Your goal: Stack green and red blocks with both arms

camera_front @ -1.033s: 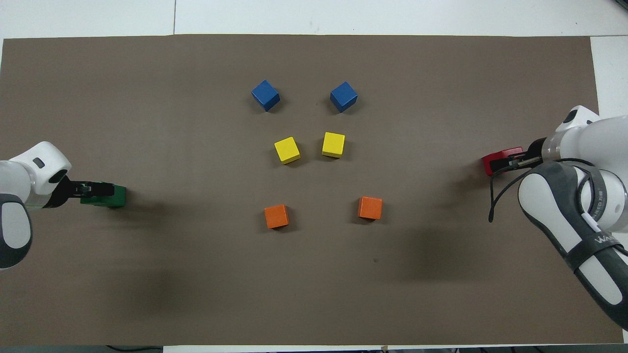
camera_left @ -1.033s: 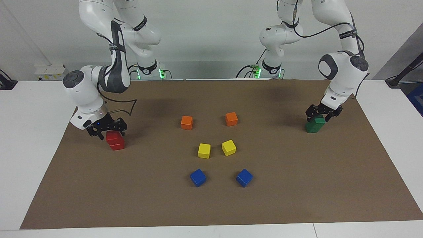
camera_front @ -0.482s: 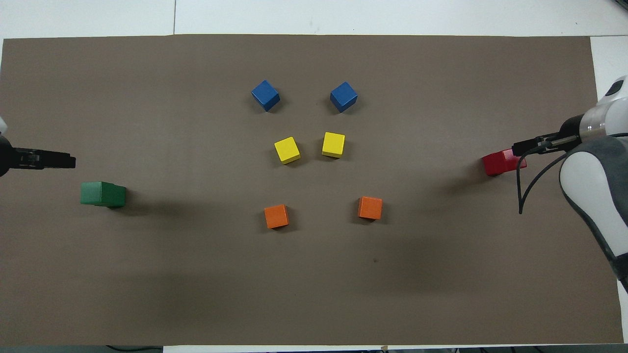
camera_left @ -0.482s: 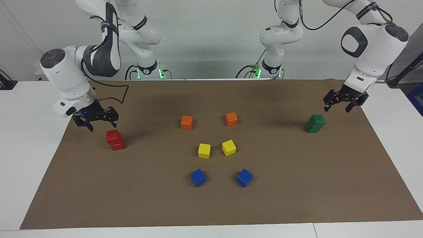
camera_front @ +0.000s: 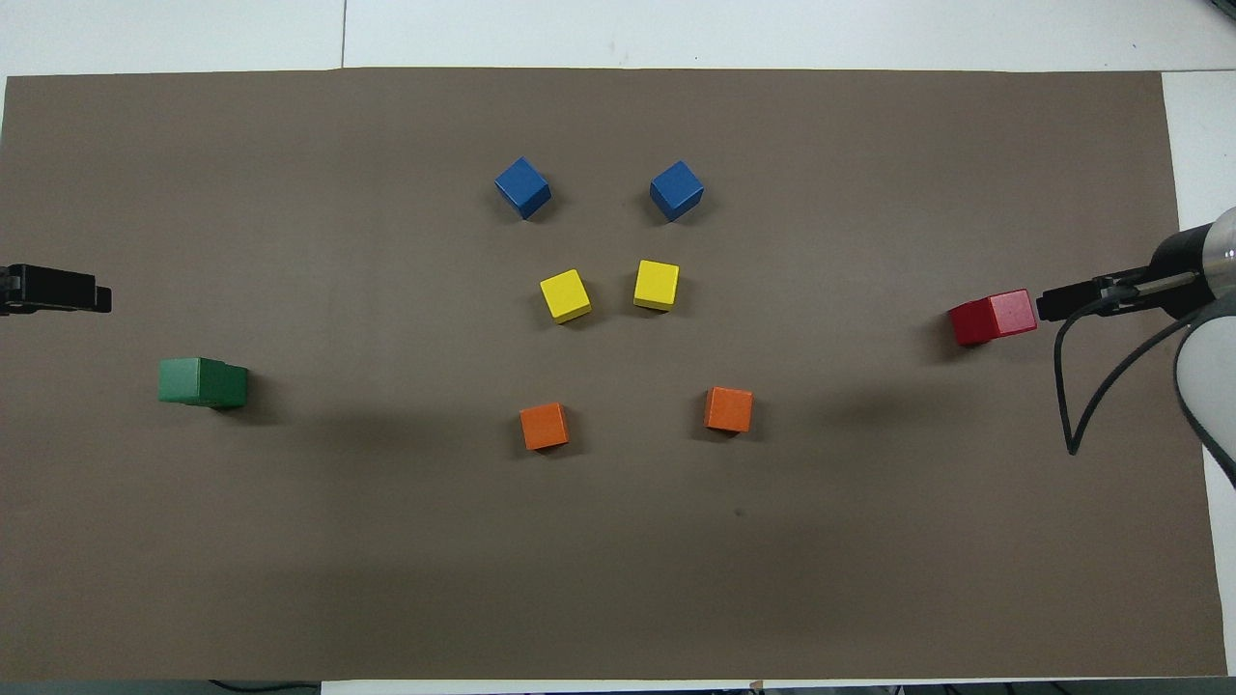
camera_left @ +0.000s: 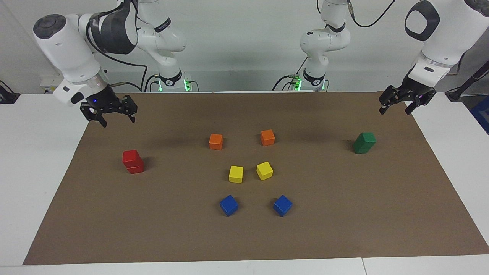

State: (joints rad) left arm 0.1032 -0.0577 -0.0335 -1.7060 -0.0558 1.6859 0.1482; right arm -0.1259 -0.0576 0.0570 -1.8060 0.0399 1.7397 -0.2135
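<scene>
Two red blocks (camera_left: 133, 161) stand stacked one on the other toward the right arm's end of the brown mat; the stack also shows in the overhead view (camera_front: 990, 317). Two green blocks (camera_left: 364, 142) stand stacked toward the left arm's end, also seen from overhead (camera_front: 203, 381). My right gripper (camera_left: 118, 121) is open and empty, raised over the mat beside the red stack (camera_front: 1053, 304). My left gripper (camera_left: 394, 111) is open and empty, raised over the mat's edge beside the green stack (camera_front: 97, 297). Neither gripper touches a block.
Two orange cubes (camera_left: 216, 141) (camera_left: 267, 137), two yellow cubes (camera_left: 236, 173) (camera_left: 264, 170) and two blue cubes (camera_left: 229, 205) (camera_left: 282, 205) lie singly at the middle of the brown mat (camera_left: 244, 240). The white table (camera_left: 34, 160) surrounds the mat.
Both grippers were down around the top blocks of their stacks. They have let go, risen and drawn away toward the table's ends. The stacks have stayed in place.
</scene>
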